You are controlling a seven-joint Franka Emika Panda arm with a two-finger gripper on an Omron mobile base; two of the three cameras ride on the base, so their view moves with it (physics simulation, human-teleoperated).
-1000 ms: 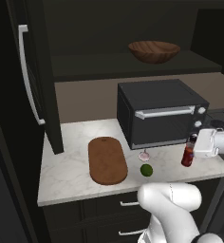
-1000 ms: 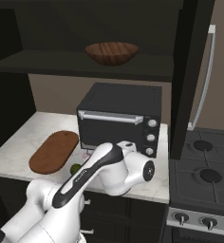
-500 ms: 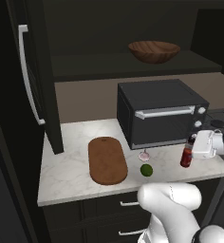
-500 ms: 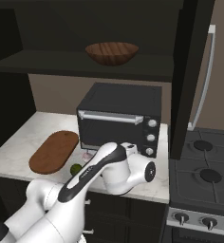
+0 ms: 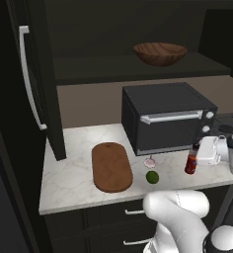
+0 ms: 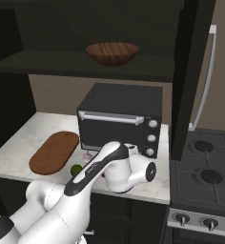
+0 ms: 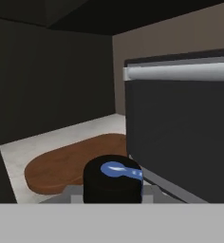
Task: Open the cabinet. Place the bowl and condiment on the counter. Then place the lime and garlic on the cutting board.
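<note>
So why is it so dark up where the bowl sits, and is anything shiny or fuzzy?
Left base view: the bowl sits in a dim, shadowy cabinet, while the counter is bright. Right base view: same dark shelf, pale counter below. Hand view: the condiment cap, close up, has a blue glint and looks soft; the cutting board is clear.

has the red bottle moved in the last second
Yes. The red bottle, held in the pincer, has sunk slightly beside the toaster oven, its base now about at the counter.
</note>
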